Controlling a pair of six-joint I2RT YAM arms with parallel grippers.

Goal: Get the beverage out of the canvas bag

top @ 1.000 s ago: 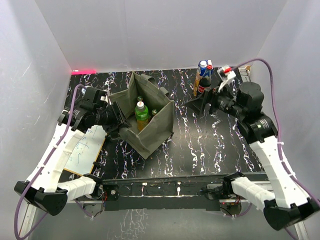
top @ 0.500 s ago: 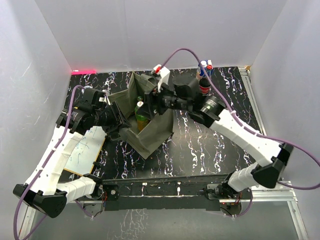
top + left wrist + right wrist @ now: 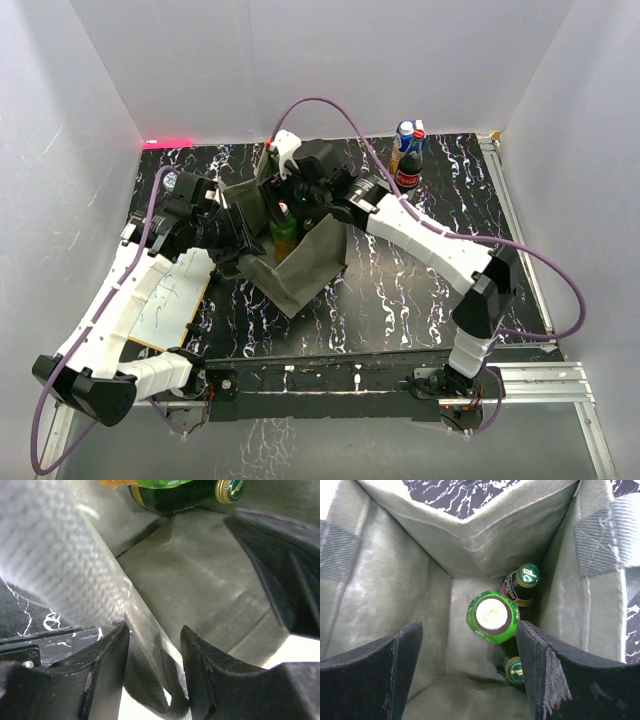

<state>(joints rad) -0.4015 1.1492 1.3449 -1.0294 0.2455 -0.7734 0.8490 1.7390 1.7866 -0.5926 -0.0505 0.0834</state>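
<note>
The olive-grey canvas bag [image 3: 312,262] stands open at the table's middle left. Inside it stands a green bottle with a white cap [image 3: 492,616], between two dark glass bottles with green caps [image 3: 527,576] [image 3: 515,670]. My right gripper [image 3: 470,665] is open and empty. It hovers over the bag's mouth [image 3: 283,205], looking down at a slant, with the green bottle just ahead of the jaws. My left gripper [image 3: 152,655] is shut on the bag's left wall [image 3: 165,595] near the rim [image 3: 240,238]. The green bottle [image 3: 165,484] shows at the top edge of the left wrist view.
A blue-labelled bottle [image 3: 407,135] and a dark cola bottle with a red label [image 3: 408,172] stand at the back right. A white sheet on a board [image 3: 170,300] lies at the left under my left arm. White walls close the table in.
My right arm has swung from the back right, beside the standing bottles, leftward to above the bag's mouth. My left gripper has kept its hold on the bag.
</note>
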